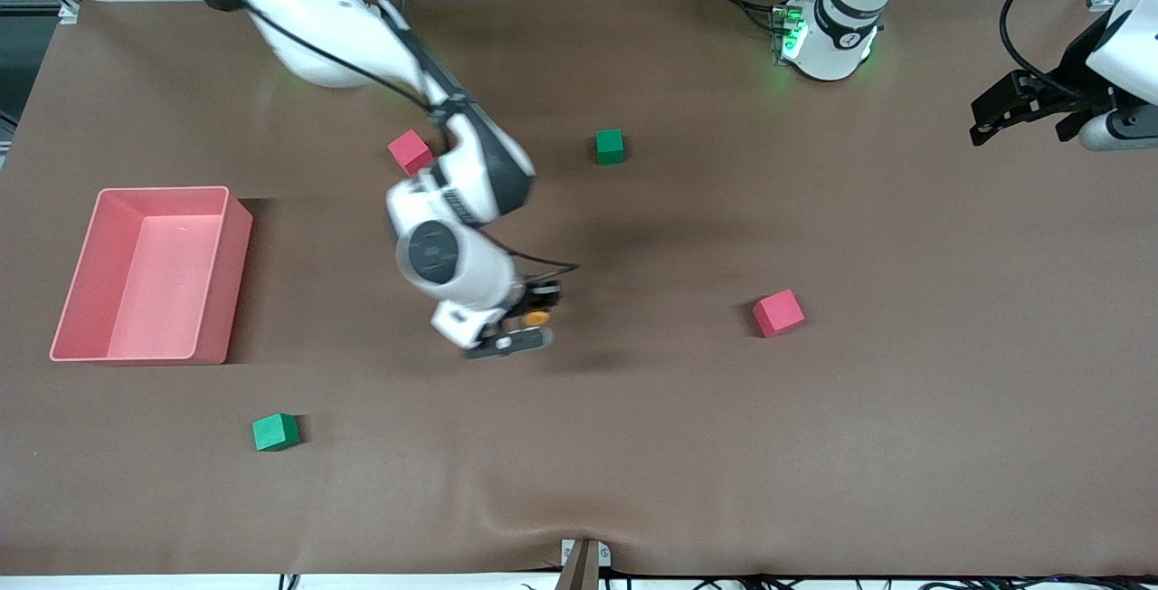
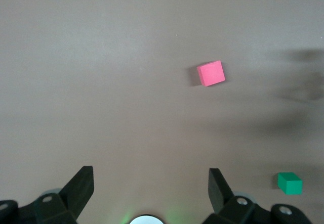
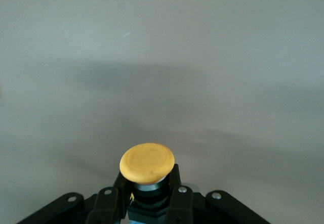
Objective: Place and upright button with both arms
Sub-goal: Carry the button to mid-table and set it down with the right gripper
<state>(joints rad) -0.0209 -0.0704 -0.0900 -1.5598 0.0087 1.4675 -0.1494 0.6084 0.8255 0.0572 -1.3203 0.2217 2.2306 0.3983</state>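
Note:
The button [image 1: 538, 318] has a round orange cap on a short black body. My right gripper [image 1: 527, 318] is shut on that body and holds it above the middle of the brown table, between the pink bin and a pink cube. In the right wrist view the orange cap of the button [image 3: 147, 162] sticks out past the right gripper [image 3: 147, 197], whose fingers [image 3: 109, 199] clamp the body from both sides. My left gripper [image 1: 982, 119] waits over the left arm's end of the table, open and empty. The left gripper [image 2: 150, 186] shows bare table between its fingers [image 2: 81, 186].
A pink bin [image 1: 163, 193] stands at the right arm's end. One pink cube [image 1: 778, 313] lies toward the left arm's end, another pink cube [image 1: 410, 151] sits beside the right arm. A green cube [image 1: 610, 146] lies near the bases, a second green cube [image 1: 275, 432] nearer the camera.

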